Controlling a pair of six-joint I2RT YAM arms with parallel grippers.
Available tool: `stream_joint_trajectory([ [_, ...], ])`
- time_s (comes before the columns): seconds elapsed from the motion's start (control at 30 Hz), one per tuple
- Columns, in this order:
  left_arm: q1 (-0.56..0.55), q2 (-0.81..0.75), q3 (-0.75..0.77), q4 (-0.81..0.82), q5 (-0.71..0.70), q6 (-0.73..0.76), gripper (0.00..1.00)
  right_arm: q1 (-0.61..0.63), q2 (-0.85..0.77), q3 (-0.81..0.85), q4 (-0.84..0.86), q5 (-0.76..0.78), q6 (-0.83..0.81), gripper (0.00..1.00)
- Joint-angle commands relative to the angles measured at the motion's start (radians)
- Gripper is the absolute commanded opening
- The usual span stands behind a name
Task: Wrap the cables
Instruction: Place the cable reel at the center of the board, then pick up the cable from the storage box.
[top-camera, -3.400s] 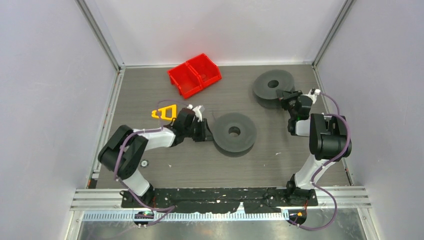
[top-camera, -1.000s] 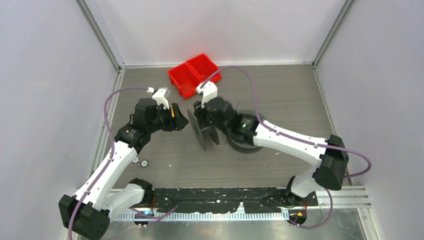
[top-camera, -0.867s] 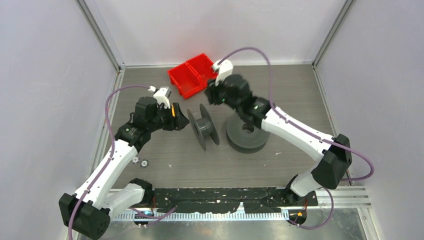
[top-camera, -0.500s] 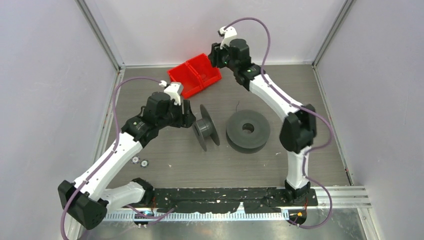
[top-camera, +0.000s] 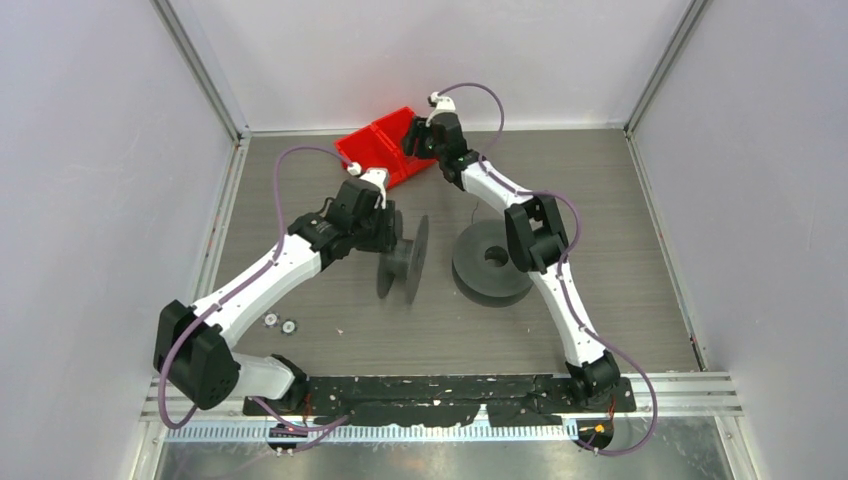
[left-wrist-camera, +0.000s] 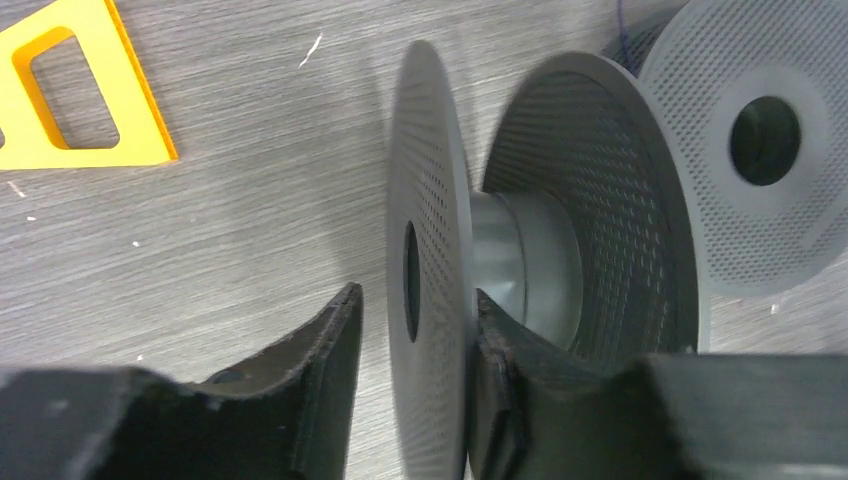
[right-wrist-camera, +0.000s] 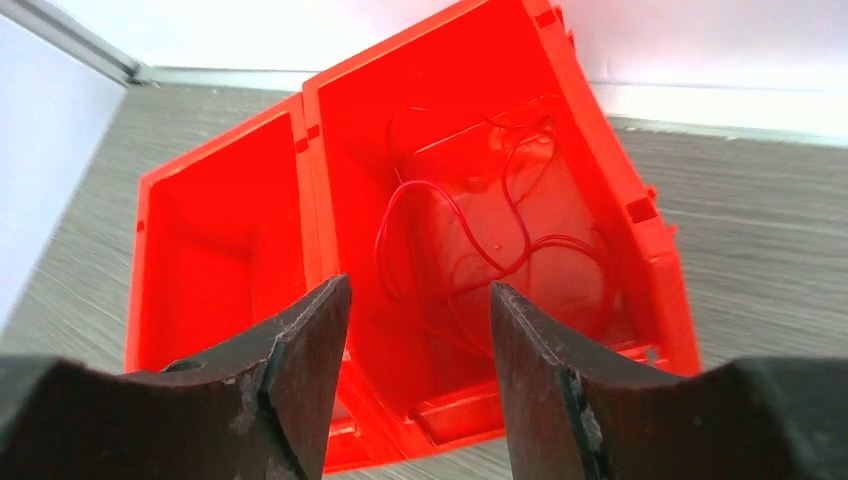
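Right wrist view: the red wire was seen lying in loose, tangled loops on the floor of one compartment of the red double bin, the compartment on the right of that view. No wire could be made out in the other compartment. The right fingers were spread apart with nothing between them. They were held above and short of the bin, so the wire lay ahead of and below the tips, almost centred in the gap. No single long axis could be assigned to the wire, since it was coiled on itself.

From above, the right arm was seen stretched to the bin at the far side of the counter. It was judged the nearer arm and the only free one.

The left fingers were placed astride the near flange of the upright spool, one outside it and one against the hub side. A strip of counter showed at the outer finger, so the flange was not yet clamped. The spool's axis lay level with the counter. A second spool lay flat just beside it. The coming move was judged to depend on a straight descent into the wire's compartment, clear of the divider.
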Motion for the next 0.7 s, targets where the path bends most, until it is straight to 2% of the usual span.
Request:
stream_joint_trajectory([
  [0.0,0.000,-0.005,0.045,-0.046,-0.059,0.010,0.33,0.003,0.018,0.044,0.208,0.006,0.251,0.59],
  [0.2,-0.001,-0.050,0.048,-0.060,-0.078,0.015,0.01,-0.001,0.136,0.166,0.236,0.015,0.350,0.60],
  [0.3,0.000,-0.062,0.048,-0.073,-0.085,0.006,0.00,-0.006,0.166,0.204,0.225,0.020,0.402,0.58],
  [0.47,-0.001,-0.098,0.038,-0.077,-0.069,-0.021,0.00,-0.009,0.169,0.150,0.227,0.027,0.458,0.56],
  [0.67,-0.001,-0.141,0.008,-0.045,-0.048,-0.042,0.00,-0.006,0.207,0.168,0.301,-0.001,0.512,0.43],
])
